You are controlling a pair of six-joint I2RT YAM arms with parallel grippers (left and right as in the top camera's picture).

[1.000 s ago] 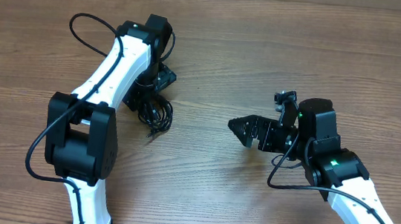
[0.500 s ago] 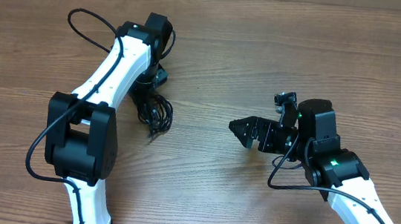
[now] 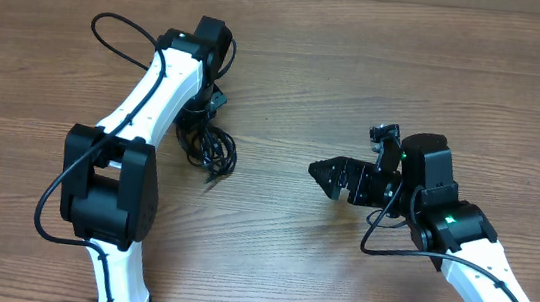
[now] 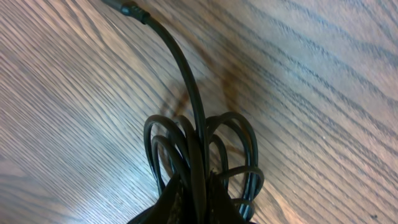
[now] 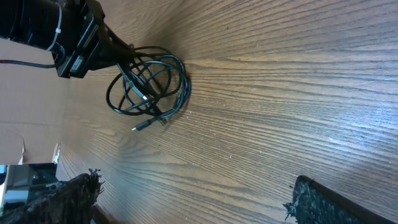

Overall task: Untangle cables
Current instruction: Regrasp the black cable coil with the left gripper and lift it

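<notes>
Wood tabletop (image 3: 359, 70) is running under both of our arms. We are reaching the left arm (image 3: 156, 89) out over the far left part of it, while the right arm (image 3: 479, 264) is sitting at the near right, pointing left toward the middle.

We are working on the cables (image 3: 212, 150), which are lying as one coiled black bundle on the left half of the table, just beside and partly under the left arm's wrist. The left gripper (image 4: 189, 208) is clenched on the far edge of that bundle; in its own camera several loops are fanning out from between the jaws and one strand is running away across the wood. The right gripper (image 3: 323, 177) is hovering well apart from the bundle with its jaws spread wide and nothing between them.

We judge that we are at the opening step: gripping the knot with one hand while the other is waiting. A silver-tipped plug (image 5: 138, 127) is sticking out of the bundle's near side, free on the table. The next move, as we read it, calls for carrying the bundle right with the left gripper, over to the right one, pinching it, then drawing it away while the left is holding firm.
</notes>
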